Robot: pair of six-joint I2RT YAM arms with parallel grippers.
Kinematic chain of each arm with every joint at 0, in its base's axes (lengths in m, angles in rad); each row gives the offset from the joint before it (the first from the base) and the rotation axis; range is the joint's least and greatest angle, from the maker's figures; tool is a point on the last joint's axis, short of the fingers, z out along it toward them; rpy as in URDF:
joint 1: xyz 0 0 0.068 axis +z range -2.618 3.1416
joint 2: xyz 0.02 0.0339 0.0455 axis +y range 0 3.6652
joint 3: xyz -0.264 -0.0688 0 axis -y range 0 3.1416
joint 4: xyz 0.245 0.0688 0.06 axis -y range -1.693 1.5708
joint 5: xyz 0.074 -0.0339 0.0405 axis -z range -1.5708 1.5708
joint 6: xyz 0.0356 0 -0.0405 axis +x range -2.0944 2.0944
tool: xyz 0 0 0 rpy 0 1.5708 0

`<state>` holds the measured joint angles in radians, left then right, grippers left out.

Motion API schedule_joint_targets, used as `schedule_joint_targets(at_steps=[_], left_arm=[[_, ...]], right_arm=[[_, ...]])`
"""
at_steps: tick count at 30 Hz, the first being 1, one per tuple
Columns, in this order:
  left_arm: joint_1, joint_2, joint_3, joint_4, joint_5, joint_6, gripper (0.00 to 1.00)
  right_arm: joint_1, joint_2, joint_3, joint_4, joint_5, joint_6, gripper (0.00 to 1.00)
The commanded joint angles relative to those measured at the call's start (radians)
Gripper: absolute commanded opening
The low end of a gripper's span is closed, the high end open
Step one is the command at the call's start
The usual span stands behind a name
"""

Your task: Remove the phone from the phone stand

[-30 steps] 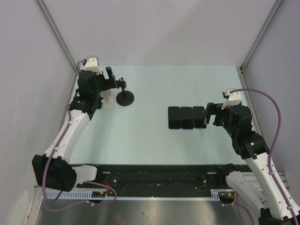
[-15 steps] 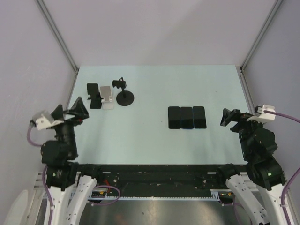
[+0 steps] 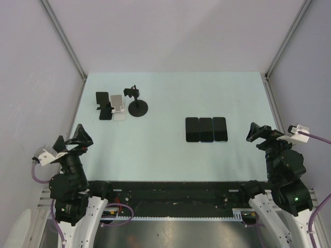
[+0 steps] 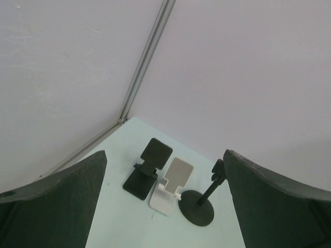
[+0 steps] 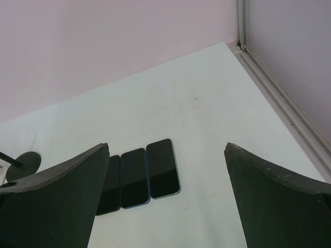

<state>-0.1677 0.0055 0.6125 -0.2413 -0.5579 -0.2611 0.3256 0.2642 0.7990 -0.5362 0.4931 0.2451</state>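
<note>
**Both arms at the near edge, jaws wide; phones flat on the table**

Nearest me: a black rail [image 3: 170, 199] runs along the table's near edge, with the two arm bases at its ends. Both arms are folded up close above their bases.

Left gripper [image 3: 71, 139]: hangs over the near-left corner, jaws spread wide, nothing between them. Its wrist camera shows the two dark fingers [image 4: 57, 206] at the frame's sides, with the stands far off between them.

Right gripper [image 3: 261, 133]: over the near-right edge, jaws equally wide, holding nothing. It is near the phones but apart from them.

Mid-table, right of centre: three phones [image 3: 206, 129] lie flat, screens dark, side by side in a tight row with long edges touching or nearly so. In the right wrist view the leftmost is partly hidden behind a finger.

Far left: three stands cluster together, well apart from the phones. The black folding stand [image 3: 103, 106] is leftmost. The white stand [image 3: 119, 107] sits just beside it, touching or nearly touching. The round-base stand [image 3: 138, 107], black, with a thin post and a small clamp on top, is on the right of the group.

The pale green table [image 3: 165, 88] ends at plain lilac-grey walls [image 3: 170, 36] with metal corner posts.
</note>
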Motion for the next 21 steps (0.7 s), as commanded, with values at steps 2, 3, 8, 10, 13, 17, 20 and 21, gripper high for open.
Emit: schedule_joint_targets(at_steps=[2,3,8,10,13,17,20,21], left_arm=[[0.004,-0.144,0.041,-0.076,-0.074,-0.033,1.0],[0.004,-0.145,0.041,-0.082,-0.073,-0.033,1.0],[0.004,-0.145,0.041,-0.118,-0.102,-0.063,1.0],[0.005,-0.145,0.036,-0.122,-0.103,-0.064,1.0],[0.004,-0.145,0.027,-0.142,-0.097,-0.063,1.0],[0.004,-0.142,0.024,-0.156,-0.073,-0.061,1.0],[0.004,-0.137,0.02,-0.158,-0.079,-0.069,1.0],[0.004,-0.136,0.017,-0.158,-0.082,-0.076,1.0]], right_arm=[[0.006,-0.02,0.0,0.03,0.013,0.033,1.0],[0.006,-0.026,-0.001,0.03,0.015,0.034,1.0],[0.01,-0.04,-0.001,0.022,0.006,0.029,1.0],[0.015,-0.048,-0.001,0.018,0.001,0.029,1.0],[0.021,-0.052,-0.001,0.01,-0.004,0.031,1.0],[0.027,-0.051,-0.001,0.008,-0.004,0.026,1.0],[0.027,-0.043,-0.001,0.013,-0.005,0.023,1.0],[0.029,-0.042,-0.001,0.015,-0.005,0.023,1.0]])
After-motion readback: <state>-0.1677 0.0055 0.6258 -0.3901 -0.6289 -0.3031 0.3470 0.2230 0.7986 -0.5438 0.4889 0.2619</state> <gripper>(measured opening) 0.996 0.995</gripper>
